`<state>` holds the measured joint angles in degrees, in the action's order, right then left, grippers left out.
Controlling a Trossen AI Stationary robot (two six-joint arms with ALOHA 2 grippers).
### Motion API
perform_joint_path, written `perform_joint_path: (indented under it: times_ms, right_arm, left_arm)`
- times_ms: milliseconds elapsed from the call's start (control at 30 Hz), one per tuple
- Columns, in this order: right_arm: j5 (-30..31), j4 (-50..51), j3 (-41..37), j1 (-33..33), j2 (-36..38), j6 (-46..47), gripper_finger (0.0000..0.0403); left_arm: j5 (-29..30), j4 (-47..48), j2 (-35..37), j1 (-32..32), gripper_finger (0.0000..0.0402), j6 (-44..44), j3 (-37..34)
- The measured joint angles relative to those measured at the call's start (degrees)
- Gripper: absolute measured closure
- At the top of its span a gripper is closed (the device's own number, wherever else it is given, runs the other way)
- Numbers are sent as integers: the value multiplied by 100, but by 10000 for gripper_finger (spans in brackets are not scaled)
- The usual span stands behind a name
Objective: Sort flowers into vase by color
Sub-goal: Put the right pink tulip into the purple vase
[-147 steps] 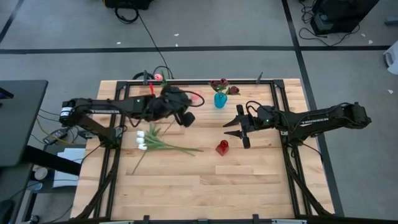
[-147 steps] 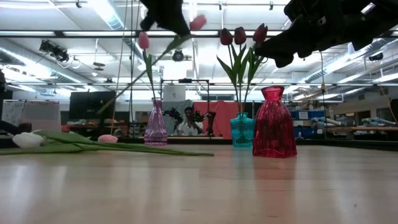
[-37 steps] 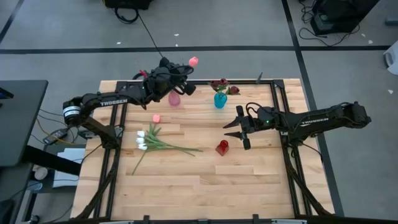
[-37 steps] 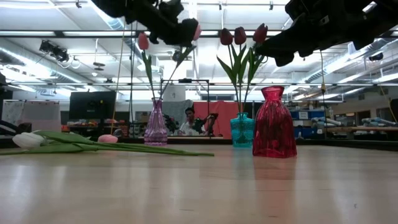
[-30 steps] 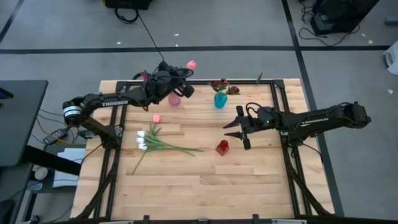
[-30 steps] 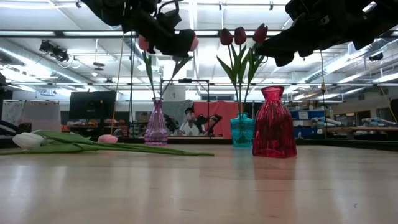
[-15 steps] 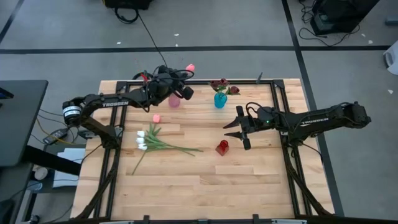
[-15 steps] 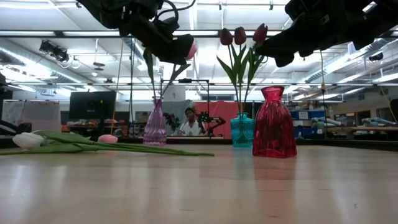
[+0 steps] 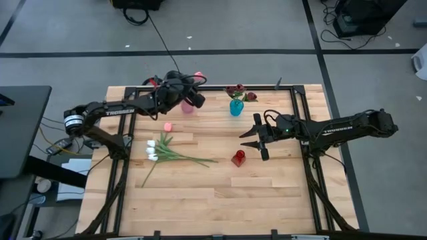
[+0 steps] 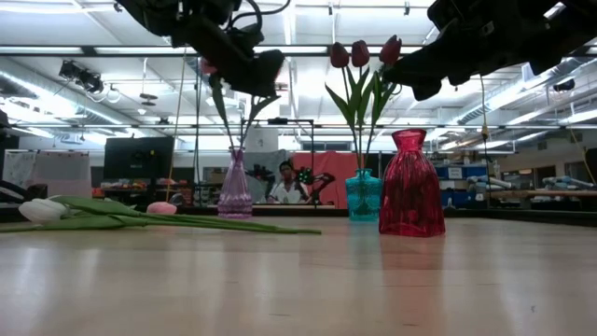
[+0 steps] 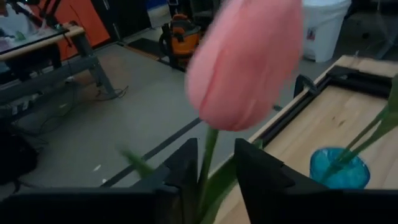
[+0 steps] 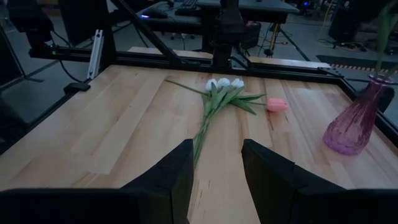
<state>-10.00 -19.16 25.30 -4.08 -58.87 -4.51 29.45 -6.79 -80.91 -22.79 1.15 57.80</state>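
Observation:
My left gripper (image 9: pixel 192 99) hovers over the purple vase (image 9: pixel 186 107) at the table's far side, opening around a pink tulip (image 11: pixel 245 59) whose stem slants down to the vase mouth (image 10: pixel 235 149); a second pink tulip (image 10: pixel 207 65) stands in that vase. The teal vase (image 9: pixel 236 107) holds dark red tulips (image 10: pixel 359 54). A red vase (image 9: pixel 238 158) stands with nothing in it. White tulips (image 9: pixel 155 149) and a loose pink bud (image 9: pixel 168 126) lie flat on the table. My right gripper (image 9: pixel 252 138) waits open, above and behind the red vase. My left gripper has the pink tulip's stem (image 11: pixel 207 155) loosely between its two fingers, just below the bud head, which sticks out past the fingertips. A leaf lies in the gap beside the stem. The tulip is tilted, its lower stem (image 10: pixel 252 117) running down to the purple vase's mouth.
The table's black frame rails (image 9: pixel 293 100) run along its far and side edges. Bare wood (image 9: pixel 220 193) covers the near half of the table. Beyond the far edge, a person (image 10: pixel 283 182) sits in the room.
My left gripper has moved toward the table's far side, now opening around the pink tulip. The bud head has moved toward the far edge, and the stem now stands steeper over the vase.

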Motion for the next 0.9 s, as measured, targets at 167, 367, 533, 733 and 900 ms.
perform_joint_path:
  times_ms: [167,367,533,733,900]
  right_arm:
    - [4,-28,0,0,-1,1,253]
    - [34,-43,0,0,0,24,253]
    - [35,-13,0,0,-1,1,253]
    - [50,-100,0,-11,-1,-49,253]
    - [2,-238,0,-11,-2,-61,253]
  left_arm:
    - [94,656,302,93,265,-230,0]
    - [91,1127,450,307,264,-484,0]
    - [92,1192,450,346,264,-731,0]
    - [-5,1190,450,407,264,-682,0]
    - [-19,1212,450,468,262,-597,0]
